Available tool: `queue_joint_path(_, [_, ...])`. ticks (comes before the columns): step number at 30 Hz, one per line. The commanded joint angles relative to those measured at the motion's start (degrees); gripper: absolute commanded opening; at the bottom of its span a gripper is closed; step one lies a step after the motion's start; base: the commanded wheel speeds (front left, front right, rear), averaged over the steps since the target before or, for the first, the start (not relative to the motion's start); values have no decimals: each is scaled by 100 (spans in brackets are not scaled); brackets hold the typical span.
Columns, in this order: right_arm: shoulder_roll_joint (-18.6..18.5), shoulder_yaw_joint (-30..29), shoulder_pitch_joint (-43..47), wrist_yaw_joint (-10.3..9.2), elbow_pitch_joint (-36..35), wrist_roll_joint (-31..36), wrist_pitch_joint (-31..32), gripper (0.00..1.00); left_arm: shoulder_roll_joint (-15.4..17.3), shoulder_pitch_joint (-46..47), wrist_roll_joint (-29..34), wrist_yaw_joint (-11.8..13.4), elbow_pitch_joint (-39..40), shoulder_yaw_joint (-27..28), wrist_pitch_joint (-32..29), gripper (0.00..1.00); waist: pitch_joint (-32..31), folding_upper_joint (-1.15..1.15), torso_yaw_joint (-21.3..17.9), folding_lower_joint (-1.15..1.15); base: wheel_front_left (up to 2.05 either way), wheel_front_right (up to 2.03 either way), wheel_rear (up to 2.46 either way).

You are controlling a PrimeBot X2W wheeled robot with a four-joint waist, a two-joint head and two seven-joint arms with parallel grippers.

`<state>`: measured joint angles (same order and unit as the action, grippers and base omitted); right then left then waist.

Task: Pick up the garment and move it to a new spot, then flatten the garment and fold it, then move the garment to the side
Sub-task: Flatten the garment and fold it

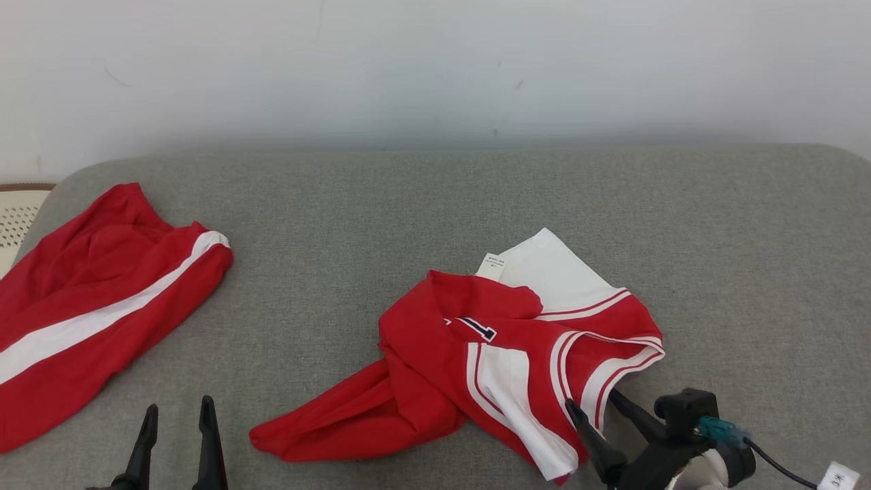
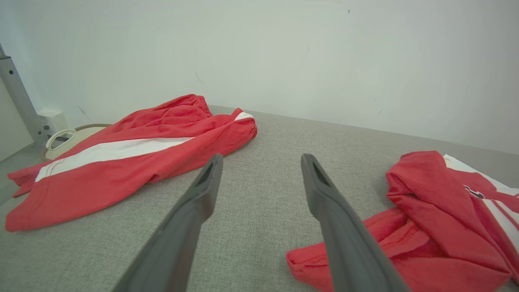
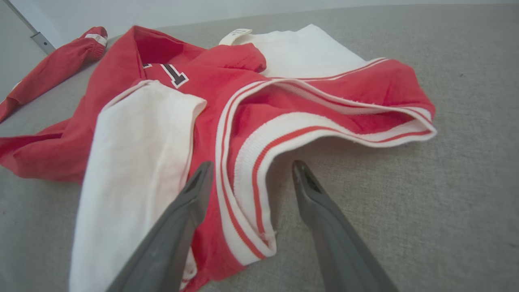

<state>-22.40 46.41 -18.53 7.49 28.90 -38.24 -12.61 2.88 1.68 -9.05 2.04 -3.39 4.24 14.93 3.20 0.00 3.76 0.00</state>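
Jersey (image 1: pixel 435 354): red w/ white panels. Rib trim (image 1: pixel 607 376) is white w/ thin red stripes. Numeral (image 1: pixel 480 329) is dark navy, white outline; label (image 1: pixel 491 265) is white. Shorts (image 1: pixel 88 306): red, one broad white side stripe. Cushion (image 1: pixel 408 204): mid-grey, fine woven fleck. Wall (image 1: pixel 435 68): off-white, few faint dark marks. Left gripper (image 1: pixel 178 405) & right gripper (image 1: pixel 590 398): black in head view, dark grey in wrist views. Connector (image 1: pixel 714 429) teal, cable (image 1: pixel 782 466) black, tag (image 1: pixel 838 476) white.

Bare grey cushion (image 1: pixel 306 272) between shorts (image 1: pixel 102 292) and jersey (image 1: pixel 476 354), wall (image 1: pixel 435 68) behind
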Motion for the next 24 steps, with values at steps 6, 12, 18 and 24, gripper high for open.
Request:
queue_joint_path(6, [311,90,-563,1,772,45,-82,100,3,77,-71,-23,-23,-72,15,100,92,0,125,0,0,0,0])
queue_joint_path(12, [482,274,-1046,0,1344,172,-151,0,2,148,-81,-32,-51,-71,15,100,181,0,171,0,0,0,0])
queue_joint_path(18, [243,311,-1558,0,1632,407,-251,0,2,163,-93,0,-66,-96,15,100,191,0,174,0,0,0,0])
queue_joint_path(24, [-104,295,-2100,0,1695,570,-263,0,3,176,-86,-16,-97,-121,15,100,159,0,193,0,0,0,0])
